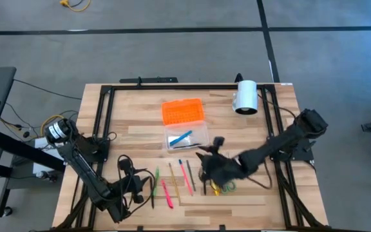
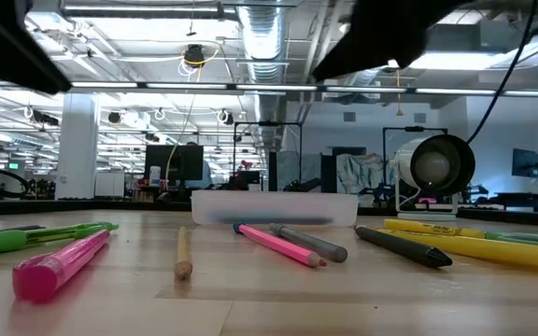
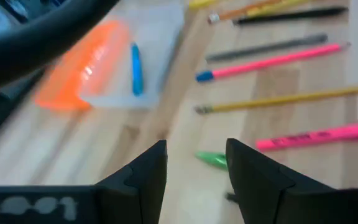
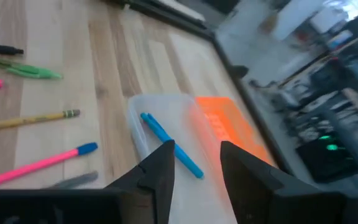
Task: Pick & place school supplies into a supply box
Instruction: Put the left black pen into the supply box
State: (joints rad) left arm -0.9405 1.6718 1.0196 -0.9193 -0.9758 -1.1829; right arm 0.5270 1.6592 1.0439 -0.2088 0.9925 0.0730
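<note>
Hovering with fingers parted and empty: right end effector (image 4: 194,165), just short of the supply box (image 1: 187,137), itself sitting mid-counter (image 1: 140,122) beside its orange lid (image 1: 183,111) and holding a blue pen (image 1: 181,139). Waiting open near pens (image 1: 171,180): left end effector (image 3: 194,171).

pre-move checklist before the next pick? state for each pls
1. Box open, lid lying beside it: ok.
2. Blue pen lies inside the box: ok.
3. Right gripper open and empty, above the box: ok.
4. Left gripper open and empty, near the green pen: ok.
5. Pens and pencils left on the table, spread out with gaps between them: ok.
6. Scissors partly hidden under the right arm, graspable or not: cannot tell.
</note>
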